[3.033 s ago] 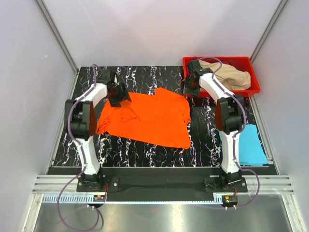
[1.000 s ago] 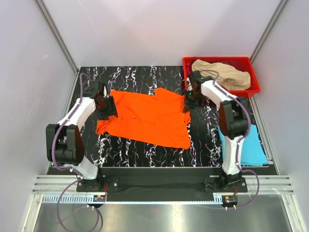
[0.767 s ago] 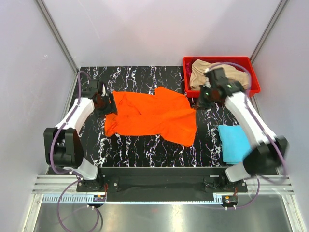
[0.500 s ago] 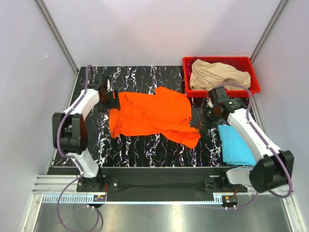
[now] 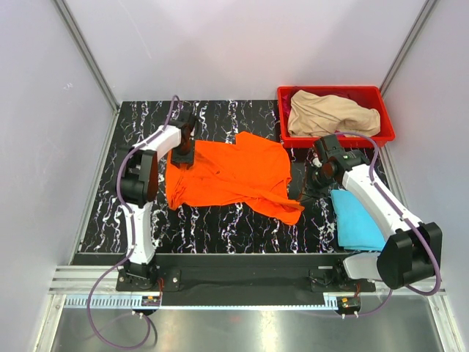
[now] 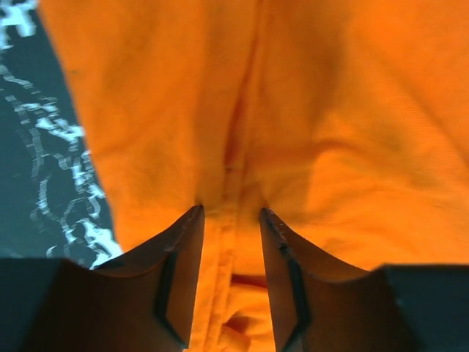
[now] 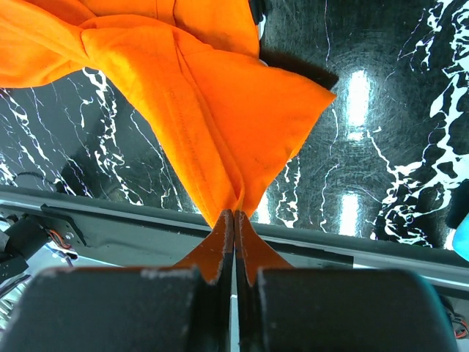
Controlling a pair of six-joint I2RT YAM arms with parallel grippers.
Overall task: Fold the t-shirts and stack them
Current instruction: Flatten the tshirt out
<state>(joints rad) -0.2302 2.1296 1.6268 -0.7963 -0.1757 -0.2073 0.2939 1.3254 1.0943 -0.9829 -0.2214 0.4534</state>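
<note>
1. Left gripper (image 5: pixel 182 157) sits at the far-left corner of the orange t-shirt (image 5: pixel 234 176). Its fingers stand apart with a ridge of the cloth between them; whether they pinch it cannot be told.
2. The orange t-shirt lies rumpled across the middle of the table (image 5: pixel 220 229).
3. Right gripper (image 7: pixel 234 215) is closed tight on the shirt's near-right corner, which is drawn to a point.
4. Beige t-shirt (image 5: pixel 333 114) is heaped in the red bin (image 5: pixel 387 133) at the far-right corner.
5. Light blue t-shirt (image 5: pixel 359 220) lies folded by the right edge.
</note>
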